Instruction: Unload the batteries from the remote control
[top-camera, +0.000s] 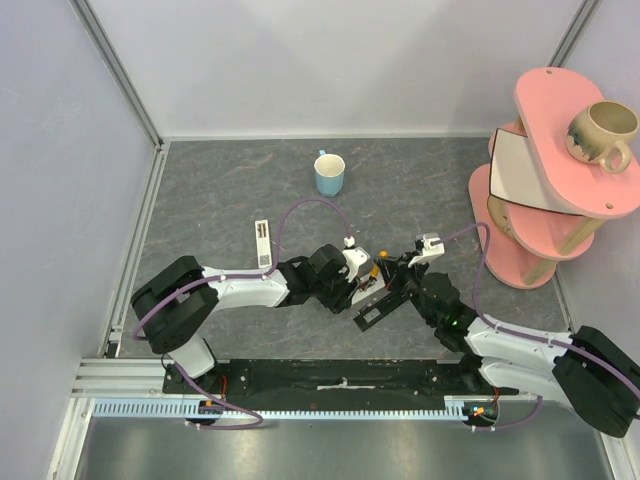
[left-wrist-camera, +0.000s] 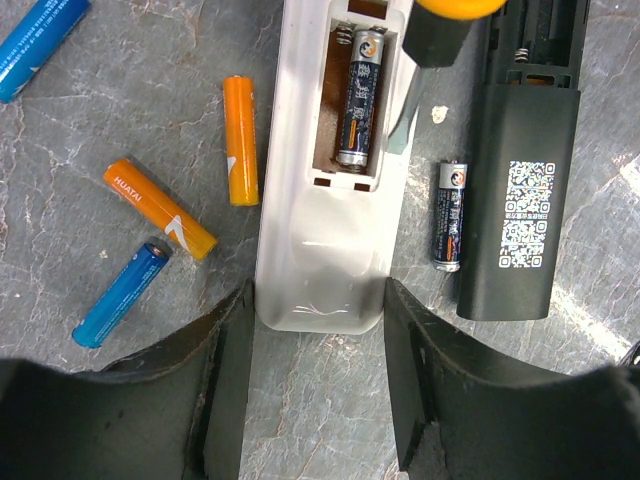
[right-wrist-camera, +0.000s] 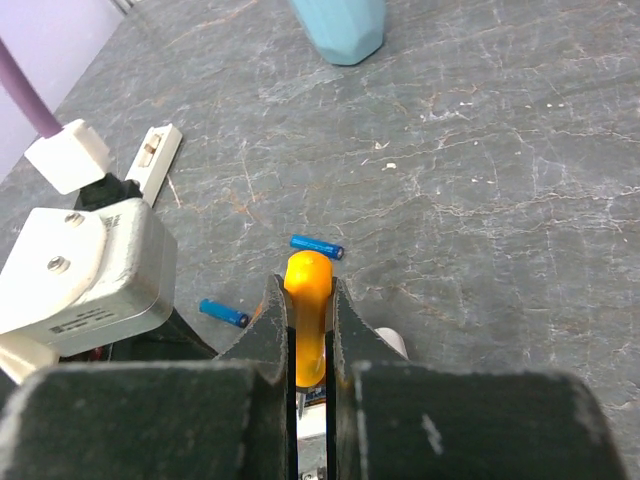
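In the left wrist view a white remote (left-wrist-camera: 320, 250) lies face down with its battery bay open, and one dark battery (left-wrist-camera: 360, 100) sits in the bay. My left gripper (left-wrist-camera: 318, 300) is shut on the remote's near end, one finger against each side. My right gripper (right-wrist-camera: 308, 290) is shut on an orange-handled tool (right-wrist-camera: 307, 300). The tool's blade (left-wrist-camera: 405, 120) reaches down at the bay's right edge. Loose on the table are two orange batteries (left-wrist-camera: 240, 140) (left-wrist-camera: 160, 208), two blue ones (left-wrist-camera: 122, 293) (left-wrist-camera: 40, 40) and a dark one (left-wrist-camera: 451, 215). From above, both grippers (top-camera: 352, 285) (top-camera: 388, 272) meet mid-table.
A black remote (left-wrist-camera: 520, 170) with a QR label lies right of the white one, its bay open. A second white remote lies to the left, a blue mug (top-camera: 329, 173) stands behind, and a pink shelf (top-camera: 545, 180) carrying a beige mug (top-camera: 600, 135) stands at the right.
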